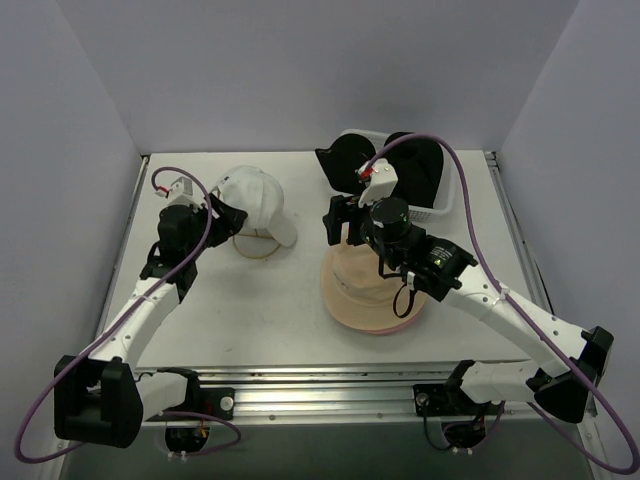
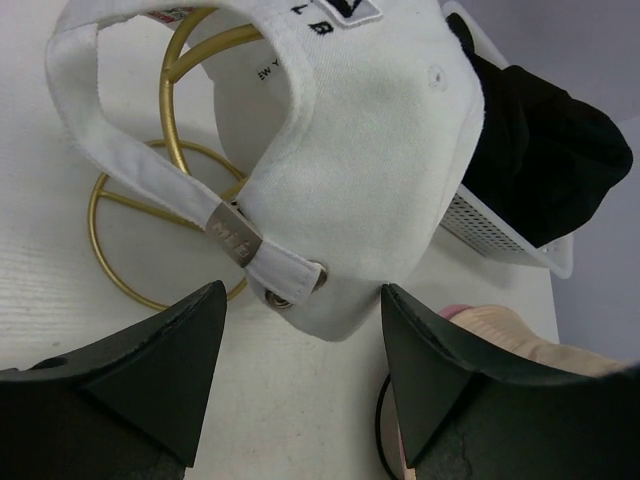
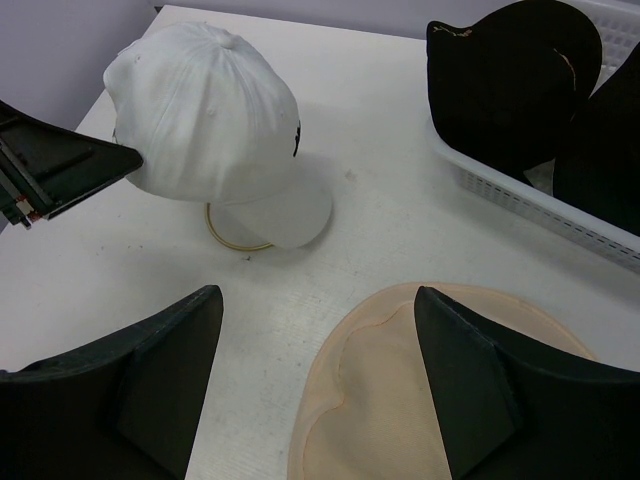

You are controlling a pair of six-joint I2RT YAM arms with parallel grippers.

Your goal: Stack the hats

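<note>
A white cap sits on a gold wire frame at the back left. My left gripper is open and empty, right beside the cap's back strap; the cap fills the left wrist view. A tan bucket hat lies mid-table on top of a pink hat, of which only a sliver of rim shows. My right gripper is open and empty, hovering over the tan hat's far-left edge. Two black hats rest in the basket.
A white mesh basket stands at the back right, also in the right wrist view. A thin black cable hangs from my right gripper above the pink and tan stack. Grey walls close in the back and sides of the table.
</note>
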